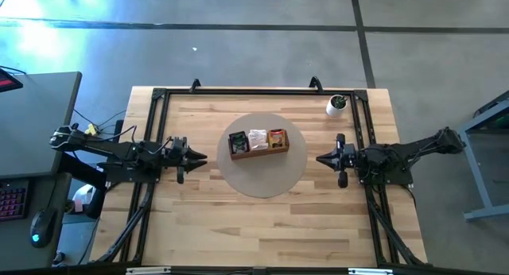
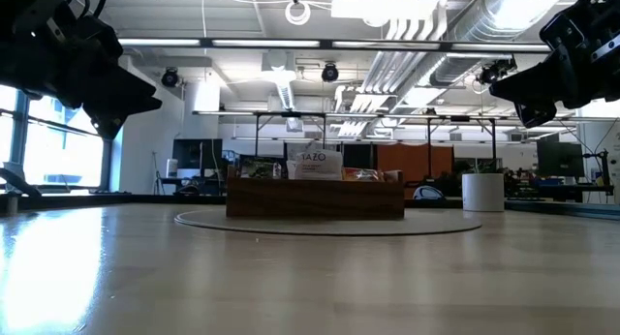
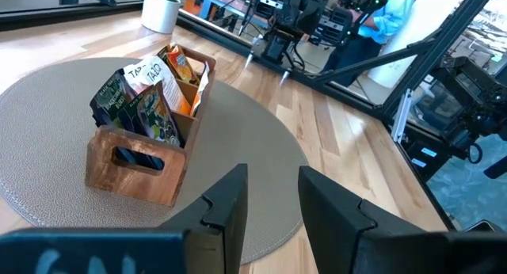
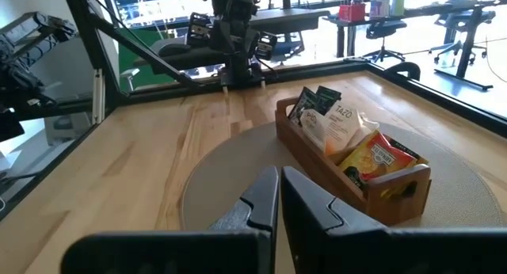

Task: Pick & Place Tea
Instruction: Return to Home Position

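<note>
The tea sachets stand upright in a brown wooden tray point(image 1: 258, 150) at the middle of a round grey mat point(image 1: 262, 180): black ones point(image 1: 238, 143) in its left compartment, white ones point(image 1: 257, 137) in the middle, yellow-orange ones point(image 1: 277, 138) on the right. The left wrist view shows the black sachets point(image 3: 131, 104), the right wrist view the yellow-orange ones point(image 4: 379, 159). My left gripper point(image 1: 203, 158) point(image 3: 273, 175) hovers left of the mat, open with a small gap, pointing at the tray. My right gripper point(image 1: 320, 158) point(image 4: 280, 175) hovers at the mat's right edge, shut.
A small white cup with green inside point(image 1: 337, 105) point(image 2: 482, 192) stands near the table's far right corner. A black metal frame point(image 1: 254, 90) runs along the far and side edges. Bare wood lies on the near side of the mat.
</note>
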Motion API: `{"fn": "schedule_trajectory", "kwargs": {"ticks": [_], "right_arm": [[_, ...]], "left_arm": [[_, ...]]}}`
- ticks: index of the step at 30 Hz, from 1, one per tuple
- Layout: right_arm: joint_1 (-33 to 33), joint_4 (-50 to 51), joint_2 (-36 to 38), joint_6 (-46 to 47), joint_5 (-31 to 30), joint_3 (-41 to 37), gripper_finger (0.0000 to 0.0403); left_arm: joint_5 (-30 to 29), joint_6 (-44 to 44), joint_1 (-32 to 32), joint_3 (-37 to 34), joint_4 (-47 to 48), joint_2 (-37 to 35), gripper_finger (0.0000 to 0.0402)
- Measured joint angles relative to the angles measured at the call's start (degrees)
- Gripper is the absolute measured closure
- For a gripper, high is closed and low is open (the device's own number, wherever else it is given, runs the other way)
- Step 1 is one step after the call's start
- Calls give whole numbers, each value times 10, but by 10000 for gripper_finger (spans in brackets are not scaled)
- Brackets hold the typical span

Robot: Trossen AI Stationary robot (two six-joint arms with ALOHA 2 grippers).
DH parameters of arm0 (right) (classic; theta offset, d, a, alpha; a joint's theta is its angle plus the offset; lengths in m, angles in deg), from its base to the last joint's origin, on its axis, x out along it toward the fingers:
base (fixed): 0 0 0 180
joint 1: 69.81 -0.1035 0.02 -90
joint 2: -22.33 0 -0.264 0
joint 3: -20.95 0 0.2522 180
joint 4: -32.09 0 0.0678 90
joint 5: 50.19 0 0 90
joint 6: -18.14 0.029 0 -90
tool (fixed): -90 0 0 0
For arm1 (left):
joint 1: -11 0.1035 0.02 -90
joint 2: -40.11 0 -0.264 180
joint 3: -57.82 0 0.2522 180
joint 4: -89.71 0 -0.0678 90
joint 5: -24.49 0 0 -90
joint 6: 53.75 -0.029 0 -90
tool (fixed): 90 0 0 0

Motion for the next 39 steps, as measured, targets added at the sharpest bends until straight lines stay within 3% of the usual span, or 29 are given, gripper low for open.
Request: {"fn": "schedule_trajectory", "kwargs": {"ticks": [39], "right_arm": [[0, 0, 0, 0, 0, 0, 386]], "left_arm": [[0, 0, 0, 0, 0, 0, 289]]}}
